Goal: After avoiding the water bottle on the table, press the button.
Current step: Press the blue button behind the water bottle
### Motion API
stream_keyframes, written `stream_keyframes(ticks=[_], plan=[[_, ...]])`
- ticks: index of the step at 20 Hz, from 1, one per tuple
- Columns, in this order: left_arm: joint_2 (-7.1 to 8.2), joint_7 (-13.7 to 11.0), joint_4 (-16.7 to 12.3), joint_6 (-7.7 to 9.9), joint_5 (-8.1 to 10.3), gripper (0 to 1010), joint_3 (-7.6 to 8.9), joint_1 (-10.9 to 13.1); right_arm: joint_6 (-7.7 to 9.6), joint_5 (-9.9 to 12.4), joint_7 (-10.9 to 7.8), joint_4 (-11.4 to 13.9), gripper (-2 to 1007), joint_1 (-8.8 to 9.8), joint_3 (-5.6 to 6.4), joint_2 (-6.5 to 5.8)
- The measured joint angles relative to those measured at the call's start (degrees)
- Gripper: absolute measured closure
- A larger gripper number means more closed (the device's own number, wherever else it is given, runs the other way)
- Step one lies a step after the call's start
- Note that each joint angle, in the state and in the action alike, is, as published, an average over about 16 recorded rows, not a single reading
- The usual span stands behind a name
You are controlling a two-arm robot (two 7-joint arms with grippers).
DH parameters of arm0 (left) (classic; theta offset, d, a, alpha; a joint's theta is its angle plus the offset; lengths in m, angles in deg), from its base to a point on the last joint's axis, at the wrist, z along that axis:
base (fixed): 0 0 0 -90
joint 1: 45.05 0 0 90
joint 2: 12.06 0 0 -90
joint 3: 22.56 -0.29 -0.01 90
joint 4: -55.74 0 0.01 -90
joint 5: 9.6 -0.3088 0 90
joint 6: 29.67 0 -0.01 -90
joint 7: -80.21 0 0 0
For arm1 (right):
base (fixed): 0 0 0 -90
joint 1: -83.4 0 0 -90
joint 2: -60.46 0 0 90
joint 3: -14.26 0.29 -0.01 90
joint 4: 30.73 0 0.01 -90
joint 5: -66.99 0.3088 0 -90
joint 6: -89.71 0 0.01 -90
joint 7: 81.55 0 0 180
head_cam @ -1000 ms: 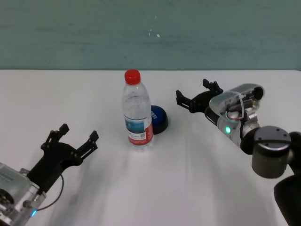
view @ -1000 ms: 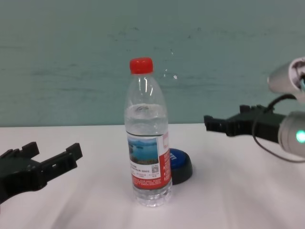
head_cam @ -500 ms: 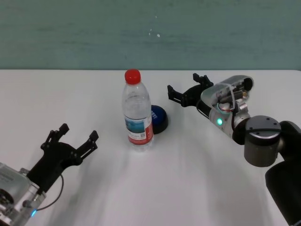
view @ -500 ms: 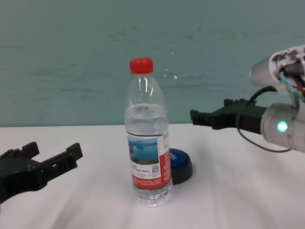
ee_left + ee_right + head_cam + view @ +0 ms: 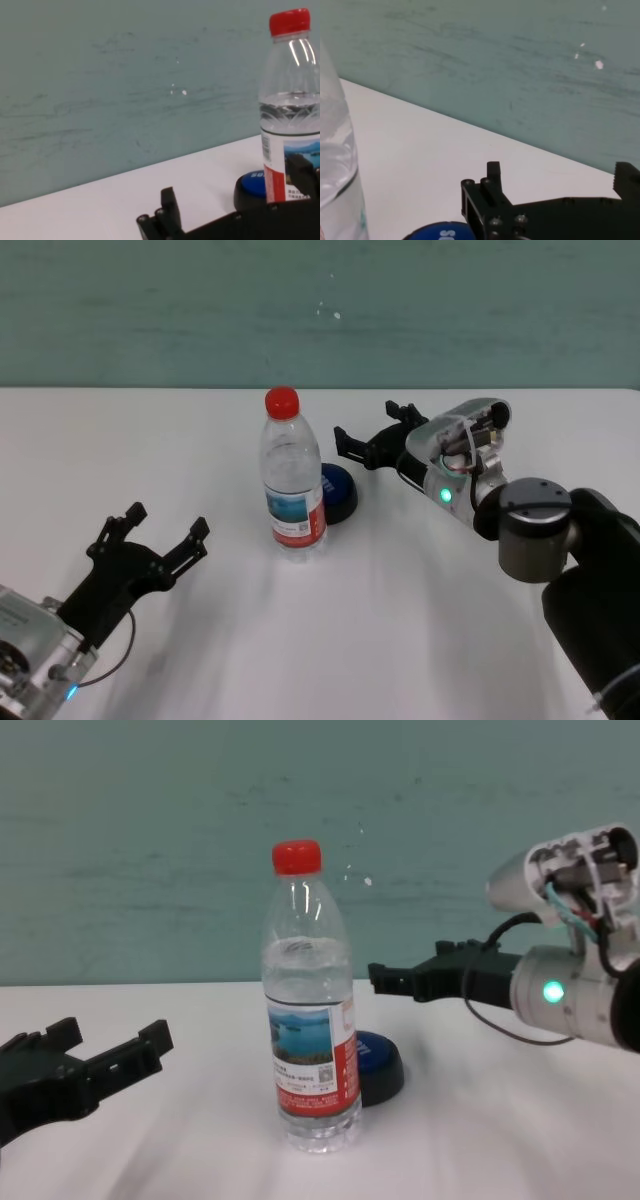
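- The water bottle [image 5: 291,478] is standing upright on the white surface [image 5: 400,620], red cap on, partly filled with clear liquid.
- The button [image 5: 338,492] is sitting on the surface just behind the bottle and toward my right side; in the chest view its blue dome [image 5: 378,1050] is showing partly from behind the bottle's label.
- I am holding my right gripper [image 5: 368,443] above the surface on the far right side of the bottle, near the button but apart from it, raised higher than the dome.
- Its jaws are spread and holding nothing; in the right wrist view the two black fingers [image 5: 490,199] are standing apart, with the button's blue edge [image 5: 440,232] showing beneath them.
- My right gripper is not touching the bottle; a clear gap is showing between them in the chest view.
- I am keeping my left gripper [image 5: 150,538] low over the near left part of the surface, well apart from the bottle.
- Its jaws are likewise spread and empty.
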Motion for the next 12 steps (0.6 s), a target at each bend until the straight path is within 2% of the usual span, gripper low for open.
stream_keyframes(ticks=[12], plan=[[0.00, 0.00, 0.00, 0.00, 0.00, 0, 0.00, 0.00, -1.12, 1.07, -0.98, -5.01, 1, -2.33, -1.41, 0.71]])
